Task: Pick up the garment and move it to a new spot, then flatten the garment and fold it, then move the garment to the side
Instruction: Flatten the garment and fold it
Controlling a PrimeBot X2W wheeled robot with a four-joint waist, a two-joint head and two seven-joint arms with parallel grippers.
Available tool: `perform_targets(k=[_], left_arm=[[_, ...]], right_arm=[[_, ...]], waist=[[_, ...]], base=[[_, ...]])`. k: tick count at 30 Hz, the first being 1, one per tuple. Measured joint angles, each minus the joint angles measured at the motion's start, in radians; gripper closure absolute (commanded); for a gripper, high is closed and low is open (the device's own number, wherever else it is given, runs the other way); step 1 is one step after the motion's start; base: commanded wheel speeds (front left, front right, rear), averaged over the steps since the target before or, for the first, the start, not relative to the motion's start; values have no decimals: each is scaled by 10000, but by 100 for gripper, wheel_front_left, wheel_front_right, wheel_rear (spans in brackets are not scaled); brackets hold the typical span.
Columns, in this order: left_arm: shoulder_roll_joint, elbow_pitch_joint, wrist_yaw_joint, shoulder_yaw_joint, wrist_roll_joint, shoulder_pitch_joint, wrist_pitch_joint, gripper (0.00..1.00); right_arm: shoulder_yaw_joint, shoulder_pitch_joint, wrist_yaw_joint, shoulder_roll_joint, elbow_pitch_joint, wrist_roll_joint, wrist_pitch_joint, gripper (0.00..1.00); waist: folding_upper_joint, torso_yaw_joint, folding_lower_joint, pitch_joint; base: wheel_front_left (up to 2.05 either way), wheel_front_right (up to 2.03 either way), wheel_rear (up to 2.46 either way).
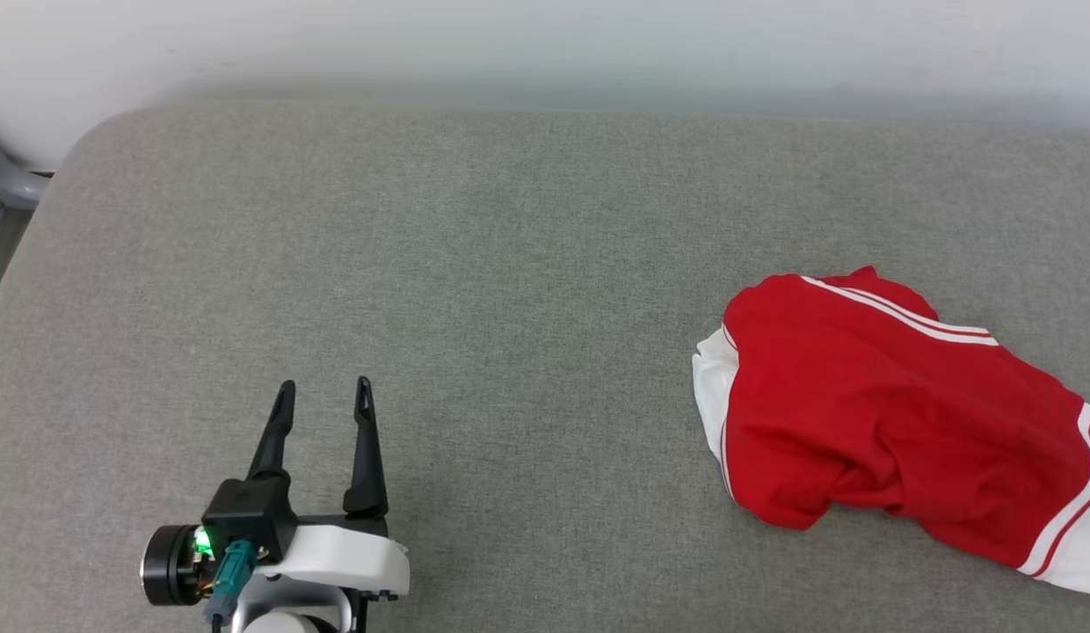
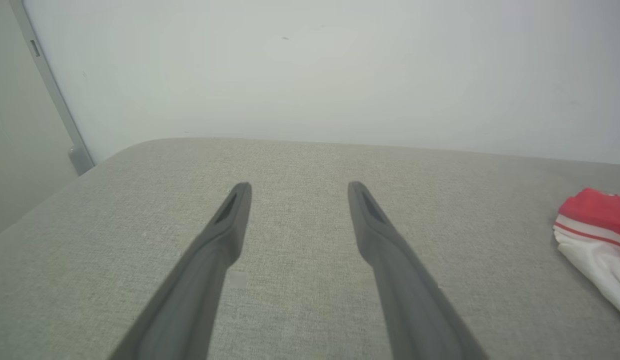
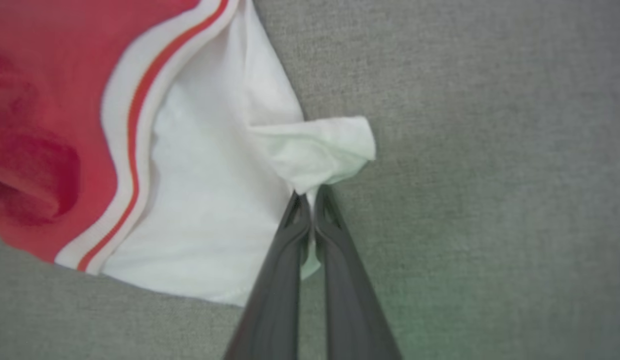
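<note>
The garment, a red T-shirt with white sleeves and striped trim, lies crumpled at the right of the grey cushioned surface. In the right wrist view my right gripper is shut on a pinched fold of the garment's white sleeve, the cloth bunching up past the fingertips. My left gripper stands open at the lower left, well away from the shirt, nothing between its fingers. In the left wrist view the left gripper points toward the wall, with an edge of the garment at the far right.
A pale wall runs behind the grey surface. A grey metal frame part stands at the far left edge, also seen as a grey bar in the left wrist view. The surface has a rounded back-left corner.
</note>
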Motion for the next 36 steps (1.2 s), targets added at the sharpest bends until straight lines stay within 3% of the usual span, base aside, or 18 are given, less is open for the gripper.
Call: perform_targets(k=[5, 6, 7, 8, 14, 19, 23, 27, 31, 36], left_arm=[[0, 174, -13, -40, 6, -30, 0, 0], [0, 224, -21, -25, 35, -32, 0, 0], [0, 265, -33, -21, 63, -32, 0, 0], [0, 295, -73, -4, 75, -31, 0, 0], [0, 389, -201, 190, 150, -29, 0, 0], [0, 397, -368, 330, 278, -33, 0, 0], [2, 378, -648, 387, 339, -155, 0, 0], [46, 441, -1012, 422, 339, -517, 0, 0], [249, 715, -1446, 309, 385, -1160, 0, 0], [686, 1509, -1918, -222, 428, -2458, 8, 0]], right_arm=[[-155, 105, 2, 389, 362, -8, -309, 100], [-184, 112, 0, 453, 401, -115, -512, 92], [-211, 100, 0, 460, 420, -303, -769, 31], [-261, 73, 4, 489, 424, -504, -1076, 0], [-1158, -435, 0, 639, 140, -1835, -2548, 0], [-3129, -633, 0, 1402, -938, -3710, -2681, 0], [-5212, -197, -2, 2731, -2650, -5781, -2688, 0], [-6483, 724, -2, 4510, -4617, -7572, -2690, 0], [-6656, 1501, 0, 5908, -6090, -8665, -2692, 0], [-6395, 2080, -2, 6700, -6811, -9258, -2617, 0]], waist=[[0, 46, 0, -71], [0, 44, 0, -109], [0, 41, 1, -156], [0, 32, 0, -205], [0, -113, 0, -511], [0, -300, 1, -682], [0, -432, 0, -783], [0, -525, 1, -830], [0, -613, 1, -830], [0, -740, 1, -749]], base=[[0, 0, 0], [0, 0, 0], [0, 0, 0], [0, 0, 0], [0, 0, 0], [0, 0, 0], [0, 0, 0], [0, 0, 0], [0, 0, 0], [0, 0, 0]])
